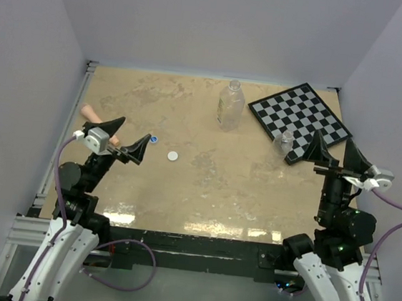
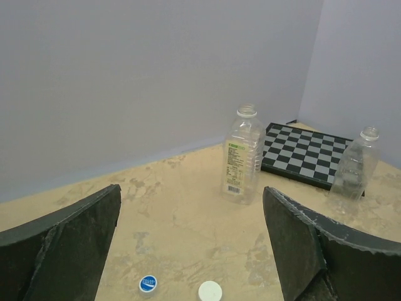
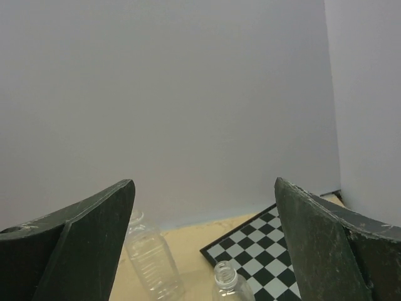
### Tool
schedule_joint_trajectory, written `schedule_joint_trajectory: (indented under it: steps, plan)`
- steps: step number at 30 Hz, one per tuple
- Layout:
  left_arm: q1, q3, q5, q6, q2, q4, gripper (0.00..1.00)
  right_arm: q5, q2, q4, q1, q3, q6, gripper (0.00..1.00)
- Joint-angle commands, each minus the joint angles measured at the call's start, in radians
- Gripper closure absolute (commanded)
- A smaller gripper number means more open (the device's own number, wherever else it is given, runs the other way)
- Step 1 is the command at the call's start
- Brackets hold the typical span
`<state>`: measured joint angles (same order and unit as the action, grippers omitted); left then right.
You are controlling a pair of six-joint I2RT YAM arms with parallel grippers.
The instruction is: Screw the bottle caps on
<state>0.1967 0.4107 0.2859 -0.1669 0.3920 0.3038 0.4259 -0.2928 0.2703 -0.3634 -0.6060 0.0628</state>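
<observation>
We see both bottles standing upright and uncapped toward the far side of the table (image 1: 203, 194). The large bottle (image 1: 231, 105) stands just left of the checkerboard (image 1: 301, 118). The small bottle (image 1: 286, 141) stands at the board's near-left edge, and we cannot tell whether its base rests on the board or just beside it. Both caps lie flat on the table, well apart from the bottles. The blue cap (image 1: 153, 140) sits just beside the tip of the left end effector (image 1: 136, 129), and the white cap (image 1: 174, 156) lies a little to its right and nearer the arms. A pink stick (image 1: 90, 113) lies behind the left wrist, partly hidden by it. We find the left end effector spread wide and holding nothing, angled toward the caps. The right end effector (image 1: 332, 137) is also spread wide and empty, raised near the small bottle and the checkerboard.
</observation>
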Motion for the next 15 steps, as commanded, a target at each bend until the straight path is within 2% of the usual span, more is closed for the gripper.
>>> schedule_joint_trajectory:
  steps: [1,4,10,15]
  plan:
    - [-0.006,0.008,-0.01,0.009,-0.004,0.014,0.0,-0.007,-0.068,-0.06,0.004,-0.08,0.063,0.01]
    - [-0.006,0.031,-0.01,0.044,0.015,-0.035,0.0,-0.022,-0.164,-0.12,0.004,-0.129,0.11,0.01]
    - [-0.005,0.019,-0.04,0.046,-0.002,-0.026,0.0,-0.108,-0.37,-0.247,0.004,-0.212,0.206,0.01]
    - [-0.005,0.013,-0.048,0.052,-0.025,-0.023,0.0,-0.032,-0.508,-0.333,0.004,-0.228,0.316,0.02]
